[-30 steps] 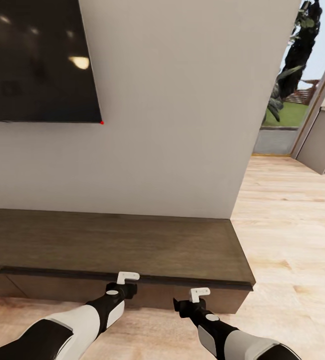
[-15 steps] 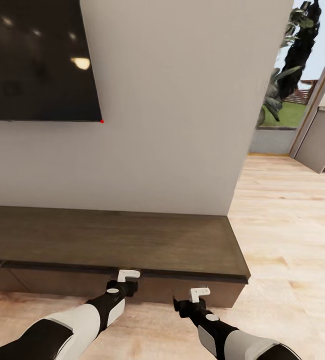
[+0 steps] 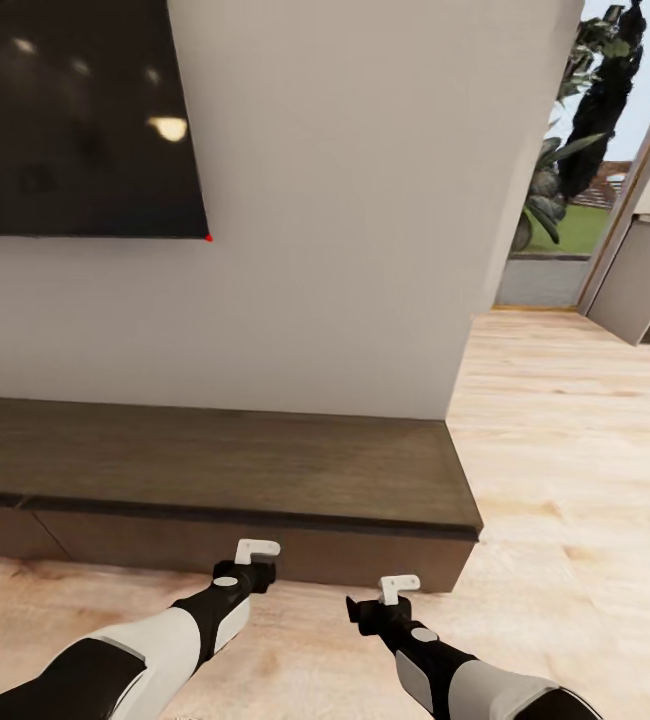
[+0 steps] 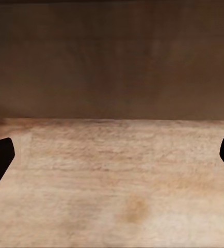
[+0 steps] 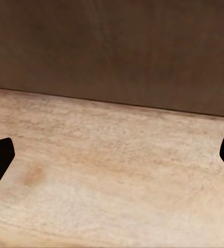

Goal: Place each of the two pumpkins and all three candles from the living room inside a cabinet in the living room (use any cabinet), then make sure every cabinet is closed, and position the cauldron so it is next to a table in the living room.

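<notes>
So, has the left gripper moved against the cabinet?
Yes: left gripper has drawn back from the cabinet, from its top's front edge to lower on its front panel; the robot itself probably backed off.

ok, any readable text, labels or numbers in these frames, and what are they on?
None. The dark screen on the wall shows light reflections and a small red dot at its lower corner, no lettering. The cabinet top and front panels are plain wood. The left gripper and right gripper carry no markings that can be read.
</notes>
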You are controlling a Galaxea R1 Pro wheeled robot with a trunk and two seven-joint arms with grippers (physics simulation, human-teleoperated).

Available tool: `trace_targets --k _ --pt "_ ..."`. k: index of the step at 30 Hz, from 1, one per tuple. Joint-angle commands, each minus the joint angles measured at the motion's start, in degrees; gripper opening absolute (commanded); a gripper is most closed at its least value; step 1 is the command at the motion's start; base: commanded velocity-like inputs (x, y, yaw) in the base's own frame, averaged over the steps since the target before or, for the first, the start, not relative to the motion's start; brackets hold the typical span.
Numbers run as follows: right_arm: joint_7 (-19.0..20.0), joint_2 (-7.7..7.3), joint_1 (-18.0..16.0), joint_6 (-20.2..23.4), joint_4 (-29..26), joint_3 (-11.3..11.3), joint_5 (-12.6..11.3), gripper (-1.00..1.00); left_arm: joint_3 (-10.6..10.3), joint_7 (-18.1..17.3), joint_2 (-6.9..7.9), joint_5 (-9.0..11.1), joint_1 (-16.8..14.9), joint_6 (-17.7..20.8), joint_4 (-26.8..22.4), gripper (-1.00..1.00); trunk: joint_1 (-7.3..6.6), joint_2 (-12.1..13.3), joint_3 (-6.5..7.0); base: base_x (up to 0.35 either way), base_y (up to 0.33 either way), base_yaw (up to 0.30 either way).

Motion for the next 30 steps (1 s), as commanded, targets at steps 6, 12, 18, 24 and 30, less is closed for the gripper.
trace_targets --k 6,12,18,24,30 --pt "0.3 0.0 0.0 -0.2 0.1 0.3 -0.6 1.0 0.1 0.2 0.03 1.4 -0.1 -0.2 0.1 1.0 -0.01 0.0 0.32 0.0 0.0 0.217" --pt "0.4 0.0 0.0 0.3 0.0 0.4 -0.4 1.0 0.7 0.1 1.58 5.7 0.1 -0.3 0.0 1.0 -0.01 0.0 0.65 0.0 0.0 0.232" --pt "0.5 0.0 0.0 0.5 0.1 0.4 -0.3 1.0 0.7 0.1 1.87 11.9 0.1 -0.5 -0.2 1.0 -0.01 0.0 0.79 0.0 0.0 0.104" --pt "0.4 0.0 0.0 1.4 0.1 0.5 -0.3 1.0 0.8 0.0 1.87 13.1 0.1 -0.2 -0.4 1.0 -0.01 0.0 0.8 0.0 0.0 0.012" --pt "0.5 0.0 0.4 2.3 0.2 0.4 -0.3 1.0 7.6 -0.2 2.0 20.4 0.1 0.4 -0.5 1.0 -0.01 0.0 0.8 0.0 0.0 0.001"
